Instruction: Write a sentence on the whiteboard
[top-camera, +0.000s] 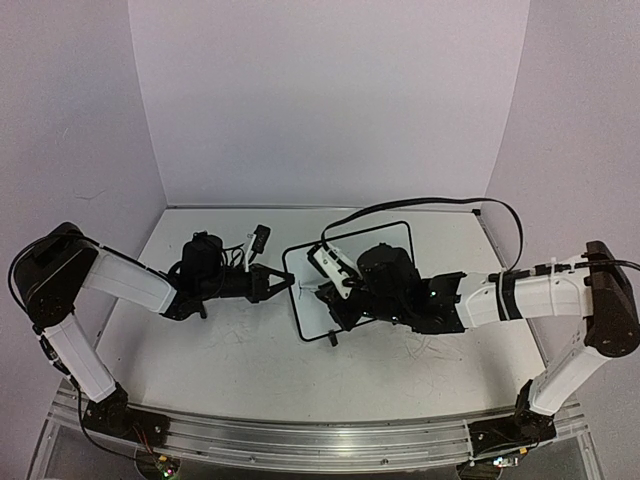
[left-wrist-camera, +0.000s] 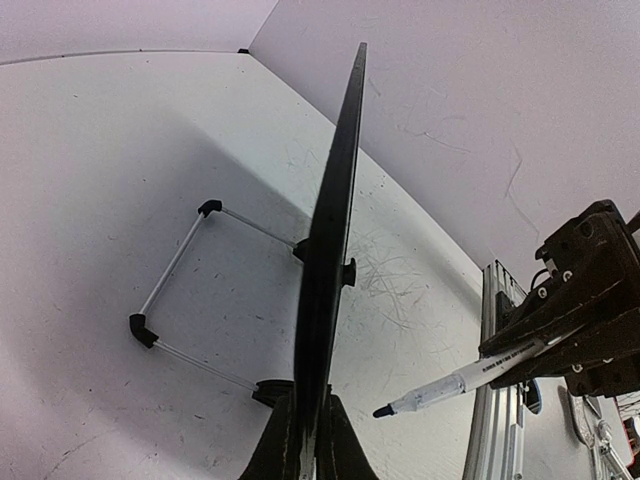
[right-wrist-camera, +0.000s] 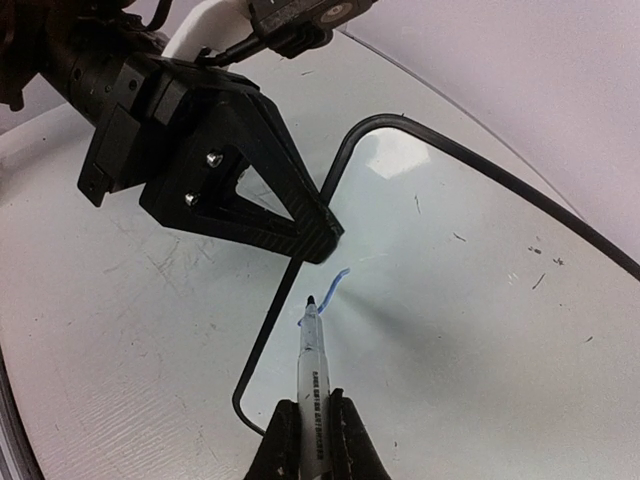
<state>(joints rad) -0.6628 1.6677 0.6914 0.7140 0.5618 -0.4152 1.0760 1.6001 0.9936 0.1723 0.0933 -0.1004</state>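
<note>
The whiteboard (top-camera: 385, 240) stands propped in the middle of the table, seen edge-on in the left wrist view (left-wrist-camera: 332, 220). My left gripper (top-camera: 288, 283) is shut on its left edge, the fingers (left-wrist-camera: 340, 440) clamping the black frame. My right gripper (right-wrist-camera: 312, 445) is shut on a white marker (right-wrist-camera: 311, 365). The marker's dark tip hovers just off the board face (right-wrist-camera: 470, 290) near its left edge. The sentence shows as a single short curved blue stroke (right-wrist-camera: 338, 281) beside the tip. In the top view the right gripper (top-camera: 333, 298) sits over the board's middle and right.
A wire stand (left-wrist-camera: 172, 262) with black corner caps props the board from behind. A black cable (top-camera: 430, 204) arches over the table's back right. An aluminium rail (top-camera: 320, 440) runs along the near edge. Grey scuff scribbles (left-wrist-camera: 390, 272) mark the tabletop. White walls close three sides.
</note>
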